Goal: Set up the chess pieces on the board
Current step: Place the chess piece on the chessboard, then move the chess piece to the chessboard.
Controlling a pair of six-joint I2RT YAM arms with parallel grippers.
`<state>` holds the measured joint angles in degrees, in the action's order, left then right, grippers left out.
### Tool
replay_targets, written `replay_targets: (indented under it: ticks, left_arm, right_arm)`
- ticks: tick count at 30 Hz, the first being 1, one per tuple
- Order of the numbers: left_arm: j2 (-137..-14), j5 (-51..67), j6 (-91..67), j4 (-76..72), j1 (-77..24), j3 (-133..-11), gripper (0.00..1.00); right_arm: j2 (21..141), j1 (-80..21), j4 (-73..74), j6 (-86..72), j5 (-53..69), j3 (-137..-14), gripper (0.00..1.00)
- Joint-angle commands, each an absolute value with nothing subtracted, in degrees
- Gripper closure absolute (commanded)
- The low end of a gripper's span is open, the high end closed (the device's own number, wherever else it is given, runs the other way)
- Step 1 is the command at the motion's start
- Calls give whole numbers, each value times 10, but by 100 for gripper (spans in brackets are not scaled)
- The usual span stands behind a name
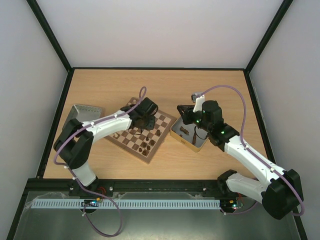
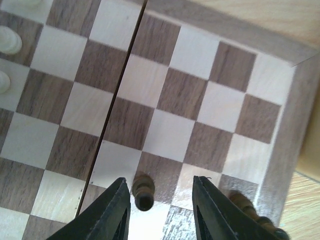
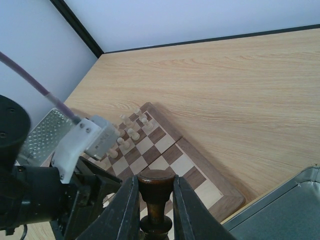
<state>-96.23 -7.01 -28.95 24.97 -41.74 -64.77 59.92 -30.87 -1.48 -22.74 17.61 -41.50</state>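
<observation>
While both arms reach over a wooden table [image 1: 215, 90], the board [image 1: 127, 141] lies at an angle left of centre. A tin [image 1: 200, 146] sits just beside the board's right corner and a grey tray [image 1: 85, 114] lies off its far left side. Over the middle of the board, the left gripper [image 2: 160, 187] hangs with its fingers parted and nothing in its hold. A dark pawn [image 2: 144, 192] stands upright between them, near the board's centre seam, with a gap showing on either side. The right gripper [image 3: 155, 182] is raised near the far end of the tin and is clamped on a dark piece [image 3: 156, 207], pinched upright by its neck between the two fingers. Pale pieces [image 3: 131, 132] stand in rows along the board's far left edge, seen small from the right wrist camera. More dark pieces [image 1: 147, 146] stand along the opposite, near edge in the overhead view. A few dark shapes [image 1: 185, 131] lie in the tin, too small to tell apart. One more dark piece [image 2: 250, 210] shows blurred behind the left gripper's right-hand finger, close to the board's rim.
</observation>
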Motion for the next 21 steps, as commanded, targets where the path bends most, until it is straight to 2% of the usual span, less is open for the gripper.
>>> replay_targets:
  ticks: [1, 5, 11, 21]
  left_arm:
    - [-990, -60, -292, 316, -409, -672, 63]
    - [-1001, -58, -288, 320, -407, -676, 63]
    - [-1010, -56, -282, 314, -400, -676, 77]
    - [-1030, -54, -267, 315, -393, -694, 76]
  right_arm:
    - [592, -311, -5, -229, 173, -409, 85]
    - [590, -311, -4, -229, 172, -407, 85]
    - [587, -311, -4, -231, 173, -405, 85]
    - [585, -311, -2, -230, 171, -405, 85]
